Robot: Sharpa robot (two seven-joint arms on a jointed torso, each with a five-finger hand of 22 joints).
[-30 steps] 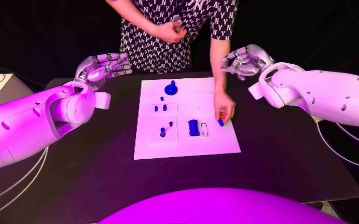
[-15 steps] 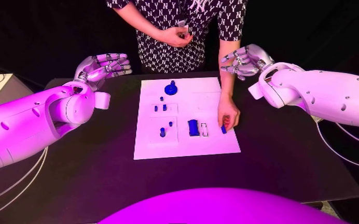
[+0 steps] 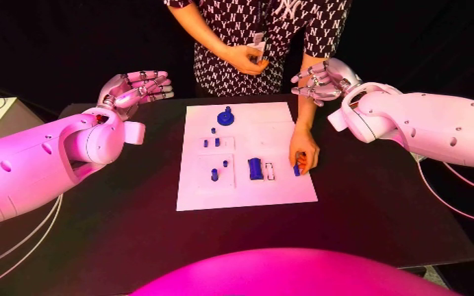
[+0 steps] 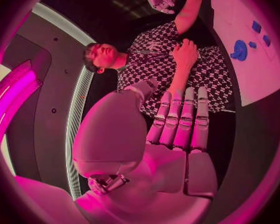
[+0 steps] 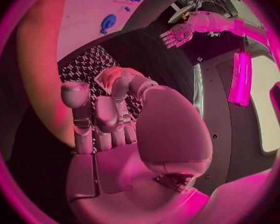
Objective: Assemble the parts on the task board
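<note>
The white task board (image 3: 249, 193) lies in the middle of the black table. On it are a round blue knob (image 3: 226, 117), several small blue pegs (image 3: 214, 174) and a blue block (image 3: 256, 168) beside a white slot. A person's hand (image 3: 303, 151) rests on the board's right edge, its fingers on a small blue piece (image 3: 296, 170). My left hand (image 3: 138, 87) is raised off the far left of the board, fingers apart, holding nothing. My right hand (image 3: 321, 80) hovers off the far right, fingers loosely bent and empty. The left wrist view shows the board (image 4: 252, 69) and the knob (image 4: 239, 50).
The person stands at the table's far side, with a forearm (image 3: 306, 107) reaching down past my right hand and the other hand (image 3: 242, 58) held at the chest. Bare black tabletop (image 3: 118, 220) surrounds the board.
The person's hand has slid the small blue piece nearer along the board's right edge, and the person's body has shifted right. Both my hands stay where they were.
</note>
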